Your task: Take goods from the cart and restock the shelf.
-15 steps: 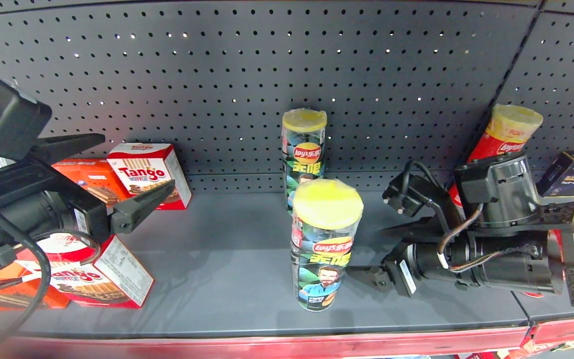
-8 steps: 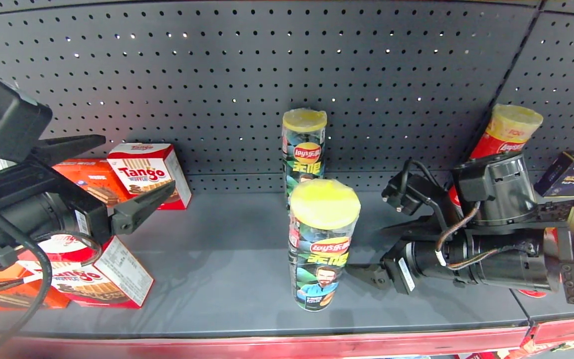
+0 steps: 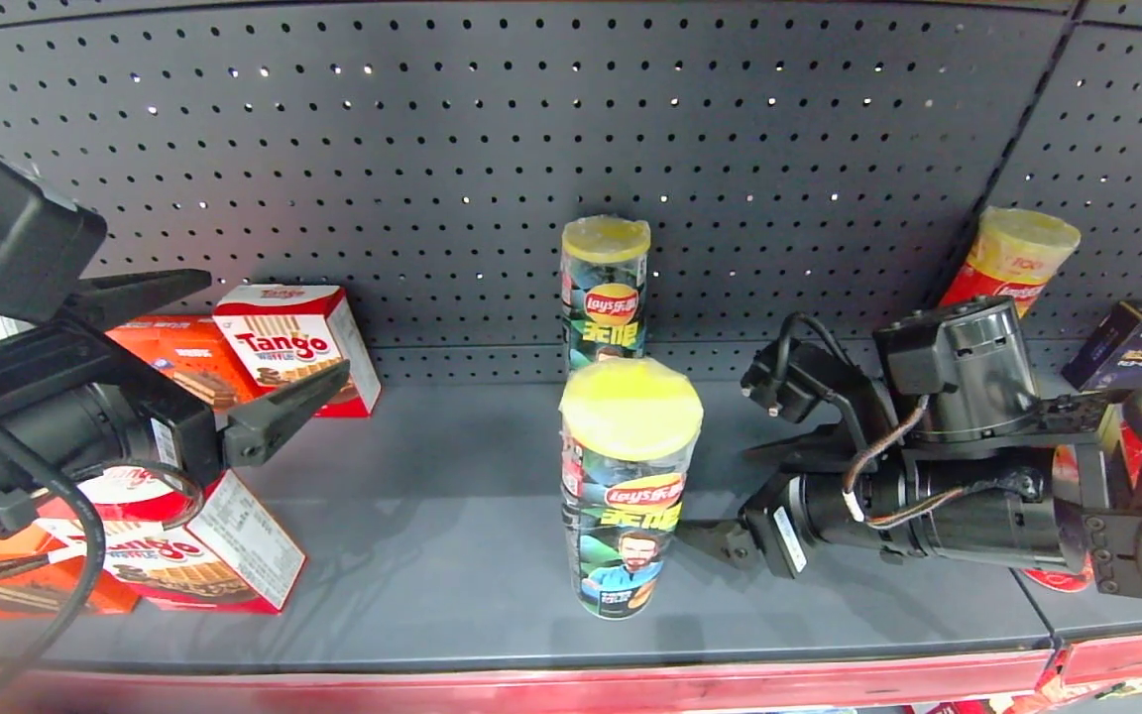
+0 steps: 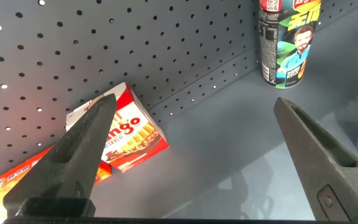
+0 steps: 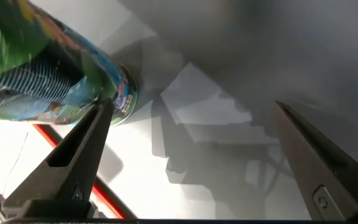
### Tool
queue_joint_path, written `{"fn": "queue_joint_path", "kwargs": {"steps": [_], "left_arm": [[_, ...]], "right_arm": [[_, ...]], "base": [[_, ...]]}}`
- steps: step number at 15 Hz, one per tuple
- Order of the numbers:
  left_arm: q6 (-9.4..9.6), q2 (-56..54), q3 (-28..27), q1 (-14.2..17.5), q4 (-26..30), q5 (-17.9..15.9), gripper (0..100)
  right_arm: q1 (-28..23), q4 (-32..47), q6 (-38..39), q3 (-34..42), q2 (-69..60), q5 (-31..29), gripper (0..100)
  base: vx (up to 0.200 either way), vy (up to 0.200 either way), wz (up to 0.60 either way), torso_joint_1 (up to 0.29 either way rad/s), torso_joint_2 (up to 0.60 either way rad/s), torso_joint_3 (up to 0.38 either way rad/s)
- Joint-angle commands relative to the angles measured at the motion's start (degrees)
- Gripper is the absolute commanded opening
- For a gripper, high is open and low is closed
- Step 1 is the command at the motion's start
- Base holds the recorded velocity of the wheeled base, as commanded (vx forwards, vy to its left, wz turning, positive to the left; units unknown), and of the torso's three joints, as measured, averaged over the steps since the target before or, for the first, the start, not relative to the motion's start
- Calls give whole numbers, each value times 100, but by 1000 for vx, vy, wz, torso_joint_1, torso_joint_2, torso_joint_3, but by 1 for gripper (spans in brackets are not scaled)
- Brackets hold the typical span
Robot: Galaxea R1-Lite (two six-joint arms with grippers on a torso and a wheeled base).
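Head view, near to far: red front lip point(image 3: 531, 686) of the grey shelf point(image 3: 432, 516). At the front left a red-and-white wafer box point(image 3: 204, 555) lies tilted, white print panel showing, against an orange box point(image 3: 6, 587). The front chip can point(image 3: 626, 486) stands upright mid-shelf near the edge: yellow lid, dark label with a red oval logo, yellow-green characters under it, and a cartoon bearded man in blue. The right arm comes in low and angled downward from the right. The right gripper point(image 3: 716, 494) points at the can's lower half, jaws wide apart with nothing between them. In the right wrist view point(image 5: 191, 109) one fingertip sits just beside the can's base point(image 5: 48, 74); can't tell if it touches. The left arm is horizontal, higher, at the left. The left gripper point(image 3: 274, 323) hangs above the shelf with its jaws spread and empty, same in the left wrist view point(image 4: 192, 102). The rear chip can point(image 3: 606, 297) with the same label stands directly behind the front one, against the pegboard point(image 3: 531, 119). Back left are an upright wafer box point(image 3: 293, 347) with a red wordmark and an orange carton point(image 3: 179, 357). Back right, a red chip can point(image 3: 1002, 263) leans on the wall beside a dark box point(image 3: 1131, 342).
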Motion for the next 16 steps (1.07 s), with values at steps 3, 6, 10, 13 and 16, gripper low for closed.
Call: {"fn": "queue_joint_path", "kwargs": {"steps": [3,6,10,13,16], "left_arm": [[1,0,-1,-2,-3,2,100],[1,-35,96,-2,-3,2,100],[-8,-132,158,7,-3,19,100],[-17,-589,342,7,50,54,100],[-8,-1257,694,16,76,90,100]], "right_arm": [[108,2,-2,26,-1,4,100],[82,-6,-2,79,-62,-5,100],[-182,-147,7,61,-590,-84,100],[-648,-226,33,97,-1539,-216,100],[-1131,-235,42,571,-2681,-172,100]], "base": [[0,0,0,0,0,0],[0,0,0,0,0,0],[0,0,0,0,0,0],[0,0,0,0,0,0],[0,0,0,0,0,0]]}}
